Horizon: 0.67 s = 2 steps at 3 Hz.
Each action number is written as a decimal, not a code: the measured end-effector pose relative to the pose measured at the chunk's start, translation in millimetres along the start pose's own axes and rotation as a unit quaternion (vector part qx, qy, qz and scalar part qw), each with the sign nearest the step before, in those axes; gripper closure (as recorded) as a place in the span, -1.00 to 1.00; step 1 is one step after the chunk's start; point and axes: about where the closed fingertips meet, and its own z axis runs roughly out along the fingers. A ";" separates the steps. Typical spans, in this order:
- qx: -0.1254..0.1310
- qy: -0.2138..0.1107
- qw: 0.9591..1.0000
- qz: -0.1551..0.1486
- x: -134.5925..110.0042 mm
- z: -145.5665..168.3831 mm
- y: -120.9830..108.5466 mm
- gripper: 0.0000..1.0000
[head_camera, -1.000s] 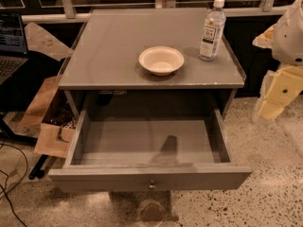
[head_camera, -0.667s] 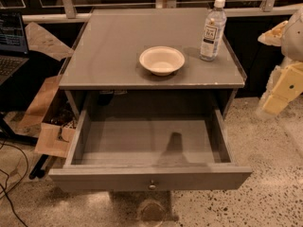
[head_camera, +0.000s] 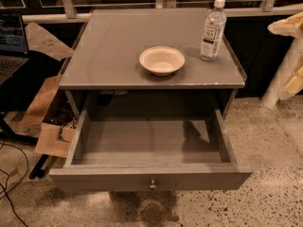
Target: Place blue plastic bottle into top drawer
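Off at the far right, the gripper (head_camera: 288, 26) shows only as a pale cream shape at the edge of view, up at about the height of the counter (head_camera: 111, 46) and well apart from everything on it. Whether it is released or clenched I cannot tell from where it sits; it holds nothing that I can see.

The blue plastic bottle (head_camera: 212, 30) stands upright near the back right corner of the counter, white cap on top and its printed label facing forward. A shallow cream bowl (head_camera: 162, 60) rests to its left and a little nearer the front edge, close to the bottle but not touching it.

Below, the top drawer (head_camera: 151, 178) is pulled out wide toward me, its plain grey inside bare, with a small round knob (head_camera: 152, 184) centred on the front panel. A shadow falls across the right part of the drawer's bottom.

To the left, a laptop (head_camera: 9, 44) with a lit screen sits on a dark stand, and an open cardboard box (head_camera: 51, 137) lies on the speckled floor (head_camera: 274, 155) beside the drawer's left side. Dark cables (head_camera: 10, 181) trail over the floor at the lower left.
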 end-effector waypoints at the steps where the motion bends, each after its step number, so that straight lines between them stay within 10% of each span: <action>1: 0.004 -0.032 0.999 -0.011 8.1 -0.6 -26.8 -1.00; 2: 0.026 -0.046 0.999 0.008 18.4 3.5 -50.6 -1.00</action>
